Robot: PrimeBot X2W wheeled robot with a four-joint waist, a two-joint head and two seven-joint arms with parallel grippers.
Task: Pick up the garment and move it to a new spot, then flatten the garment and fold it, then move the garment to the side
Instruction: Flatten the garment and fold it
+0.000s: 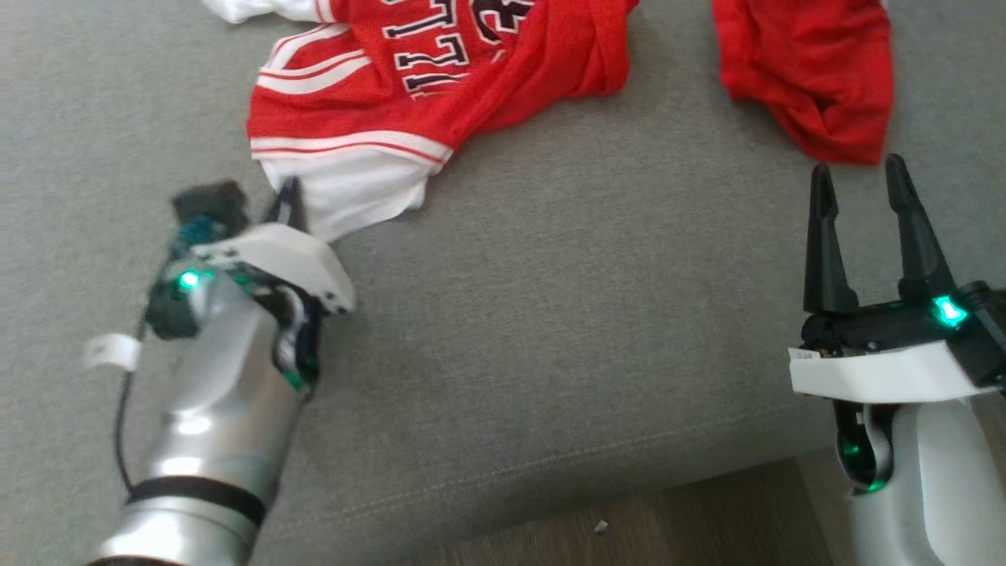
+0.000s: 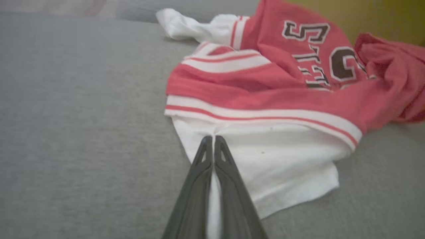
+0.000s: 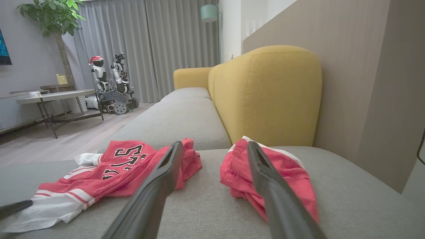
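Sofa seat [image 1: 550, 314] — garment [image 2: 265, 99] hem | pinched in left end effector [image 2: 213, 137]

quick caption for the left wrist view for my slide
The left end effector, shut on the white hem of a red jersey crumpled on a grey sofa

grey sofa seat [image 1: 550, 314] | yellow backrest [image 3: 265, 96] | plant [image 3: 49, 13] | table [image 3: 56, 95] | curtains [image 3: 149, 43]

Soft, even indoor light falls on the grey sofa [image 1: 550, 314]; shadows are faint. In the head view the left arm [image 1: 228, 377] is smeared, and a green lamp [image 1: 189, 279] glows on it. The left wrist view is hazy, washing the red jersey [image 2: 265, 89] to pink. The right wrist view is sharpest, though the dark fingers [image 3: 152, 189] near the lens are soft.
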